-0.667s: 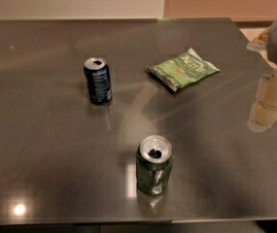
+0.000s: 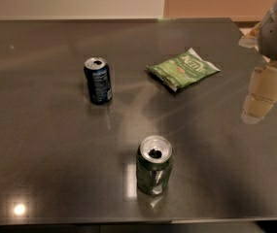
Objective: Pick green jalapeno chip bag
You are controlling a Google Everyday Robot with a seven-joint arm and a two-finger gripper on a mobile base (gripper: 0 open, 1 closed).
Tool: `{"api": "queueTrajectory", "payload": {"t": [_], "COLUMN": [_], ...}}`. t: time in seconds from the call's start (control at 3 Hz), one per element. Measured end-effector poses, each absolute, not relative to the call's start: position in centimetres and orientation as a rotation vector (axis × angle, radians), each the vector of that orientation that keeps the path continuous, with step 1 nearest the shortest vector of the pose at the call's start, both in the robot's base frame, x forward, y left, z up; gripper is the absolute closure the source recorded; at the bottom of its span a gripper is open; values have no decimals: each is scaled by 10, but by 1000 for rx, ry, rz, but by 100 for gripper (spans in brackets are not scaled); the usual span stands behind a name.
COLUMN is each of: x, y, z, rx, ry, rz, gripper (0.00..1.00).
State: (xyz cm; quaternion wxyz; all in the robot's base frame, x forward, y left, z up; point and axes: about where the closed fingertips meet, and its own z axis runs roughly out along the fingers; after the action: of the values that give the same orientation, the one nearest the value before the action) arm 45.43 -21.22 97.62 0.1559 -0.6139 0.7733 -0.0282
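The green jalapeno chip bag (image 2: pixel 182 68) lies flat on the dark table (image 2: pixel 45 144), right of centre toward the back, with white lettering and pale crimped ends. My gripper (image 2: pixel 259 101) hangs at the right edge of the view, above the table and to the right of the bag, well apart from it. It holds nothing that I can see.
A dark blue soda can (image 2: pixel 98 80) stands upright left of the bag. A green soda can (image 2: pixel 153 164) stands upright nearer the front, middle. The table's back edge meets a wall, and its right corner lies behind the arm.
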Motion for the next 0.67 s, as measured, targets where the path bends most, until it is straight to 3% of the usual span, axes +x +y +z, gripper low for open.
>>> {"api": "queueTrajectory", "payload": {"t": [0.67], "x": [504], "y": [-202], "z": [959], "rx": [-1813], "ry": [2179], "rz": [-20], "gripper": [0]}}
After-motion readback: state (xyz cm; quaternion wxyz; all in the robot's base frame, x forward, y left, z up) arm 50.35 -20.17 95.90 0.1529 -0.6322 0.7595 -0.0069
